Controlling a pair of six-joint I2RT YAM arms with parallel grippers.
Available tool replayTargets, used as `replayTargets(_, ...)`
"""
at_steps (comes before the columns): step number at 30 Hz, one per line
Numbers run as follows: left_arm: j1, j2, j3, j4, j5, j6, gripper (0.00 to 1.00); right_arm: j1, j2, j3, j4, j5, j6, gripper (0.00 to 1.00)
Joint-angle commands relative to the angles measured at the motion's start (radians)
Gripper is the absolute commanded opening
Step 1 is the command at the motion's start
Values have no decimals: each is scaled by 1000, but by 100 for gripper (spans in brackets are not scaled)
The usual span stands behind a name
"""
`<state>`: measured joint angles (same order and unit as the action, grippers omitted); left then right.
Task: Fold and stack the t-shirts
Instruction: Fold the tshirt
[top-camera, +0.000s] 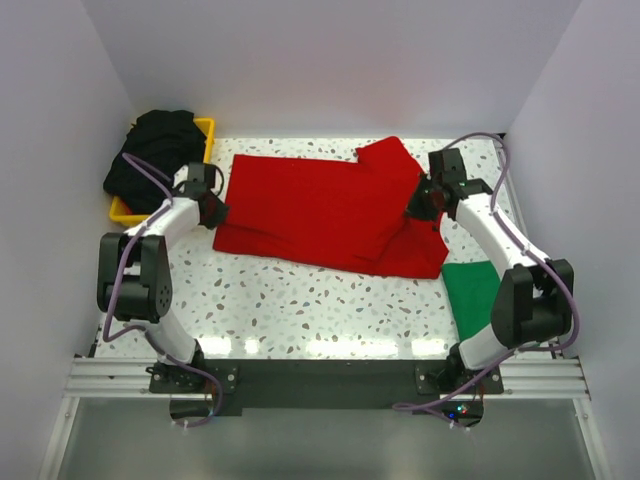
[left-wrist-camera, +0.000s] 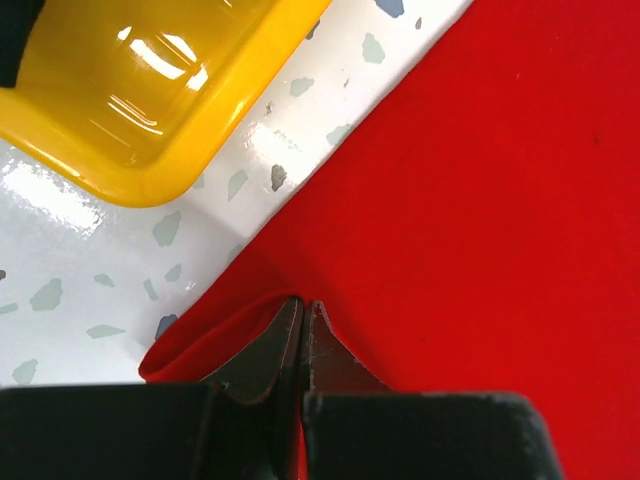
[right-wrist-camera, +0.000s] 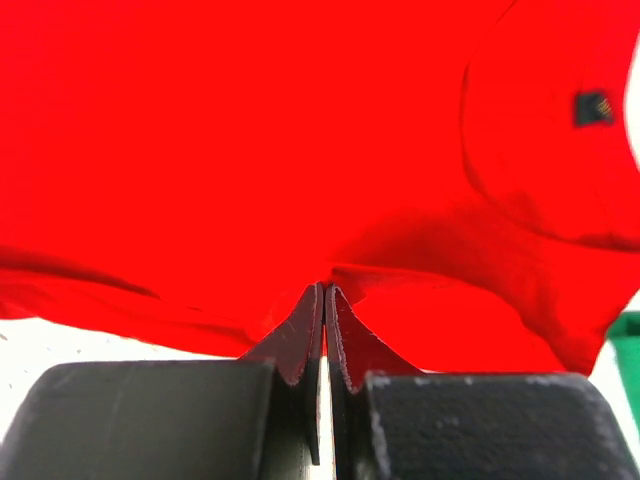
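Observation:
The red t-shirt (top-camera: 320, 210) lies spread across the middle of the table, partly folded, one sleeve pointing to the back right. My left gripper (top-camera: 214, 211) is shut on its left edge; the left wrist view shows the red cloth (left-wrist-camera: 480, 200) pinched at the fingertips (left-wrist-camera: 303, 305). My right gripper (top-camera: 418, 205) is shut on its right side, cloth (right-wrist-camera: 250, 130) bunched at the tips (right-wrist-camera: 325, 290). A folded green t-shirt (top-camera: 474, 293) lies at the right near my right arm. Black t-shirts (top-camera: 155, 150) are piled in the yellow bin.
The yellow bin (top-camera: 205, 130) stands at the back left corner, its rim close to my left gripper (left-wrist-camera: 150, 150). White walls enclose the table on three sides. The speckled tabletop (top-camera: 300, 310) shows in front of the red shirt.

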<state>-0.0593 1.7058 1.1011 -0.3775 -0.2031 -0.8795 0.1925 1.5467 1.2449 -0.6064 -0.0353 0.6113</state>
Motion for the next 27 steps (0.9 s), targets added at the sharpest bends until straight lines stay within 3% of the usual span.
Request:
replayTargets(1, 4, 2, 49, -8, -45, 4, 2, -39, 9, 48, 33, -26, -24, 0)
replayTargets(27, 44, -49, 25, 58, 37, 31, 3, -171, -112, -65, 88, -66, -38, 0)
